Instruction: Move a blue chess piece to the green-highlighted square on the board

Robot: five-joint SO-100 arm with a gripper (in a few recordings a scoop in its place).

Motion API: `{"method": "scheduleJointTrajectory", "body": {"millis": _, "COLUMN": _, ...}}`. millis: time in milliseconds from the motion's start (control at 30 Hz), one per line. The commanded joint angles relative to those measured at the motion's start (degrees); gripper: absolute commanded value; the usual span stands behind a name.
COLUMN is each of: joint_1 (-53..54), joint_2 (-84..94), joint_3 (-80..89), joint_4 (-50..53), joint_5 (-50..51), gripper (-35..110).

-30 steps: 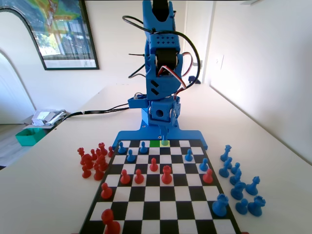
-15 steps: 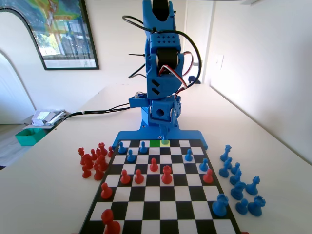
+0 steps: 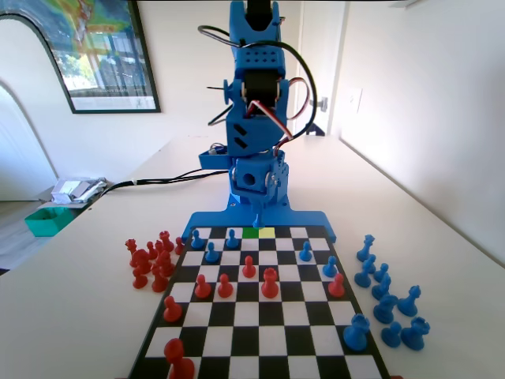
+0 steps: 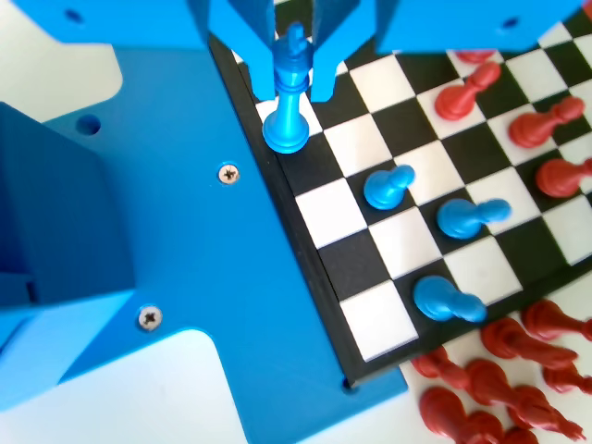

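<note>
Wrist view: the gripper point(image 4: 294, 79) is clamped on the blue chess piece point(image 4: 289, 102), its jaws pressing the slim stem from both sides. The piece hangs upright above the board point(image 4: 370, 240) near its edge. In the fixed view it sits lifted just over the green-highlighted square point(image 3: 251, 232).

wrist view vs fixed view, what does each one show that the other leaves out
Wrist view: the claw shut on the blue chess piece, its round base hanging just above the board at the edge row, and three blue pawns seen close.

Fixed view: the green-highlighted square beside a yellow square in the far row, the captured blue pieces on the right of the picture, and a framed picture on the wall.

Both: the lifted piece, the checkered board, red pieces heaped beside it.
</note>
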Motion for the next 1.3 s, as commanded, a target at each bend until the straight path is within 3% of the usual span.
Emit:
{"method": "scheduleJointTrajectory", "body": {"millis": 0, "joint_1": 2.5, "joint_2": 2.3, "joint_3": -1.6, "joint_4": 0.5, "joint_5": -2.2, "gripper": 1}}
{"method": "scheduleJointTrajectory", "body": {"millis": 833, "joint_1": 4.9, "joint_2": 2.3, "joint_3": 5.0, "joint_4": -8.9, "joint_5": -3.3, "gripper": 1}}
{"method": "scheduleJointTrajectory", "body": {"millis": 1033, "joint_1": 5.5, "joint_2": 2.3, "joint_3": 4.9, "joint_4": -9.4, "joint_5": -4.7, "gripper": 11}}
{"method": "scheduleJointTrajectory", "body": {"millis": 1267, "joint_1": 6.3, "joint_2": 2.3, "joint_3": 3.8, "joint_4": -7.5, "joint_5": -6.5, "gripper": 12}}
